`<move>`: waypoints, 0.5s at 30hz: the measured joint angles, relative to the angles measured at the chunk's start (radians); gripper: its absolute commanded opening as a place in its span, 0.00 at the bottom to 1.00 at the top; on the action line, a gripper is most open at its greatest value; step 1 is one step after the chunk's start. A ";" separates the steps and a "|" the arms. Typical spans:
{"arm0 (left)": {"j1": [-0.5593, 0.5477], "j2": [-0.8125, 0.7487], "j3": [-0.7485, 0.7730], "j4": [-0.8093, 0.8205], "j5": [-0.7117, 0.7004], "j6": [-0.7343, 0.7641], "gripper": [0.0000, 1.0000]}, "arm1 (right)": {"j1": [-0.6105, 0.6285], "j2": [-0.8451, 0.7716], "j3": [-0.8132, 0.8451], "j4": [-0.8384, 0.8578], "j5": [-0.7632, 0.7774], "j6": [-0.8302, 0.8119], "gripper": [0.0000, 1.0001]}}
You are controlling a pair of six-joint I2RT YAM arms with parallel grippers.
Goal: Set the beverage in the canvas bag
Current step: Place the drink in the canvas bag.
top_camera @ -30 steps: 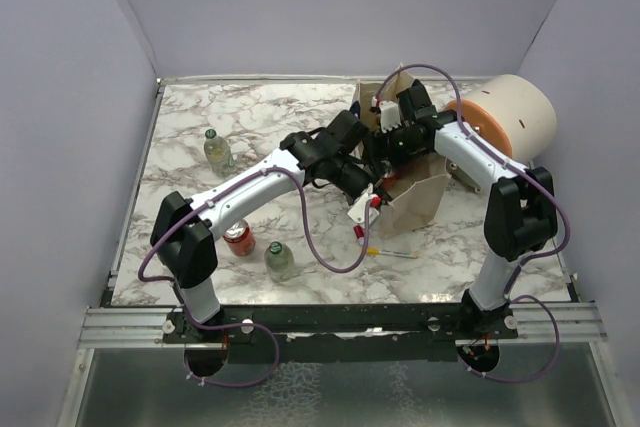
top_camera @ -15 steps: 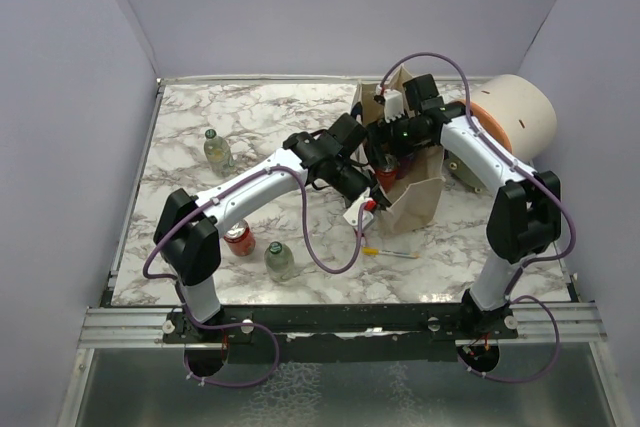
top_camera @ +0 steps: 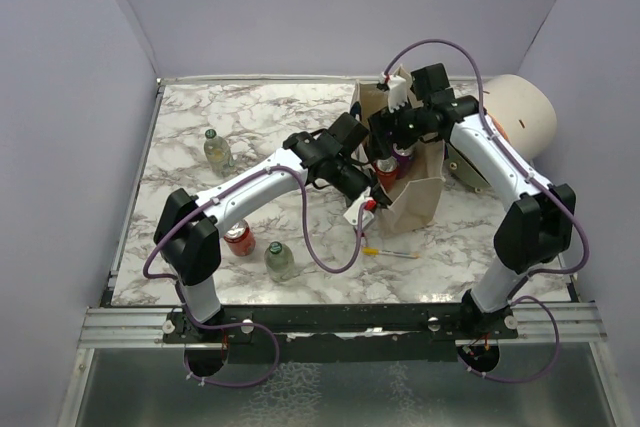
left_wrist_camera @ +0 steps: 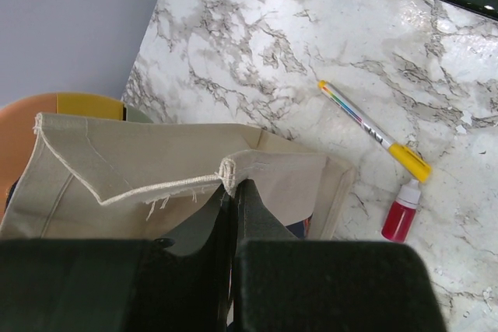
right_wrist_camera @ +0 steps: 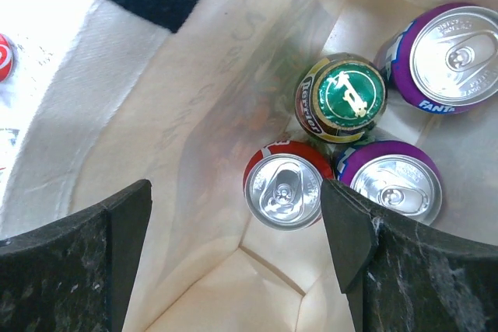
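Note:
The canvas bag point(top_camera: 420, 202) stands upright right of centre, its mouth held wide. My left gripper point(top_camera: 372, 190) is shut on the bag's near rim; in the left wrist view the fingers point(left_wrist_camera: 257, 223) pinch the frayed hem point(left_wrist_camera: 226, 172). My right gripper point(top_camera: 392, 147) hangs open above the mouth, holding nothing. Looking straight down, the right wrist view shows the open right gripper point(right_wrist_camera: 233, 231) over the bag's floor. There stand a red can point(right_wrist_camera: 284, 190), two purple Fanta cans point(right_wrist_camera: 447, 56) point(right_wrist_camera: 393, 184) and a green-capped bottle point(right_wrist_camera: 342, 99).
On the marble table at the left are a red can point(top_camera: 238, 238) and two glass bottles point(top_camera: 279, 260) point(top_camera: 217, 150). A cream-and-orange cylinder point(top_camera: 520, 117) lies behind the bag at the right. A pen point(left_wrist_camera: 373, 130) and a small red bottle point(left_wrist_camera: 399, 215) lie beside the bag's front.
My right gripper has risen out of the bag's mouth and drawn back a little, empty. The left gripper has kept its hold on the rim.

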State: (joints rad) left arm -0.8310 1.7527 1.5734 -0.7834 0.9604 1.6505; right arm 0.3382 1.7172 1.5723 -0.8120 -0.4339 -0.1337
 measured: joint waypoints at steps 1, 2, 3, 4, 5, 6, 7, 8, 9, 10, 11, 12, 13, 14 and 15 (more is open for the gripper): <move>0.000 0.000 0.000 0.005 0.000 -0.004 0.02 | 0.000 -0.009 0.000 0.000 0.000 -0.002 0.87; 0.000 0.000 0.000 0.013 -0.001 -0.011 0.03 | 0.000 -0.017 0.000 0.000 0.000 -0.004 0.87; 0.000 0.000 0.000 0.019 -0.002 -0.021 0.05 | 0.000 -0.026 0.000 0.001 0.001 -0.007 0.87; 0.000 0.000 -0.001 0.027 -0.003 -0.029 0.07 | 0.000 -0.032 0.000 0.001 0.001 -0.010 0.87; 0.000 0.000 -0.001 0.039 -0.004 -0.044 0.10 | 0.000 -0.042 0.000 0.003 0.001 -0.013 0.87; 0.000 0.000 -0.002 0.049 -0.005 -0.056 0.12 | 0.000 -0.049 0.000 0.005 0.002 -0.015 0.87; 0.000 -0.001 -0.003 0.060 -0.006 -0.071 0.17 | 0.000 -0.059 0.000 0.008 0.002 -0.018 0.87; 0.000 -0.003 -0.006 0.073 -0.012 -0.090 0.21 | 0.000 -0.067 0.000 0.011 0.002 -0.021 0.87; 0.001 -0.006 -0.011 0.089 -0.019 -0.112 0.26 | 0.000 -0.074 0.000 0.015 0.002 -0.022 0.87; 0.003 -0.009 -0.017 0.104 -0.027 -0.130 0.35 | 0.000 -0.085 0.000 0.023 0.003 -0.024 0.88; 0.003 -0.010 -0.019 0.106 -0.034 -0.158 0.42 | 0.000 -0.091 0.000 0.027 0.004 -0.026 0.88; 0.005 -0.015 -0.027 0.123 -0.036 -0.167 0.48 | 0.000 -0.098 0.000 0.032 0.006 -0.027 0.88; 0.006 -0.027 -0.043 0.155 -0.047 -0.205 0.54 | 0.000 -0.109 0.000 0.036 0.011 -0.029 0.88; 0.006 -0.041 -0.062 0.180 -0.059 -0.240 0.59 | 0.000 -0.117 0.000 0.040 0.018 -0.029 0.88; 0.006 -0.066 -0.089 0.212 -0.074 -0.280 0.67 | 0.000 -0.124 0.000 0.043 0.022 -0.029 0.88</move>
State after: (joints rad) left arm -0.8246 1.6867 1.4841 -0.5713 0.8864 1.3705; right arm 0.3382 1.5929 1.5719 -0.7692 -0.4122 -0.1627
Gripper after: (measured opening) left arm 0.504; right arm 0.875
